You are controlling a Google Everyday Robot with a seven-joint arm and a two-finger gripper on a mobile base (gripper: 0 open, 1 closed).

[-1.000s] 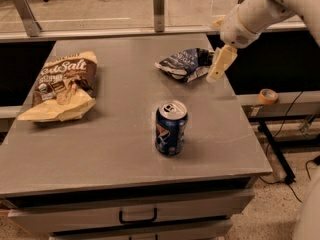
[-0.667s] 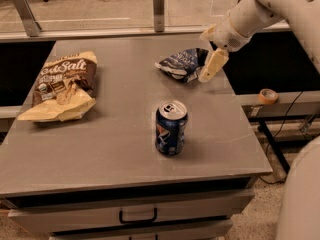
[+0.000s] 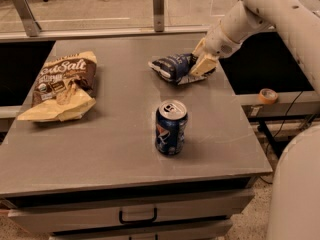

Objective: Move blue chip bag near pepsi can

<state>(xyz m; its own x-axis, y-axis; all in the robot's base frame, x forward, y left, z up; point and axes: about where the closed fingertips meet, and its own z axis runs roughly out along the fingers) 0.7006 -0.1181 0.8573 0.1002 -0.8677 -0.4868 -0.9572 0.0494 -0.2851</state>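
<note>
Where the grey metal table point(image 3: 120, 149) runs toward its far right corner, item one: small crumpled navy-blue foil chip bag point(image 3: 172, 66), white lettering, lying flat; contents not visible. Touching its right end, at three o'clock of it: cream-coloured gripper point(image 3: 202, 64) on a white arm point(image 3: 250, 14), lowered onto the foil; whether it is parted or clamped on the bag cannot be told. At six o'clock of the bag, well apart: upright dark blue pepsi can point(image 3: 170, 127), silver top; contents not visible. At ten o'clock of the can: larger brown-and-cream "Salt" chip bag point(image 3: 62, 86), lying flat. Under the table's front edge: closed drawer with black handle point(image 3: 137, 217). Off the table, at three o'clock: orange tape roll point(image 3: 268, 95).
</note>
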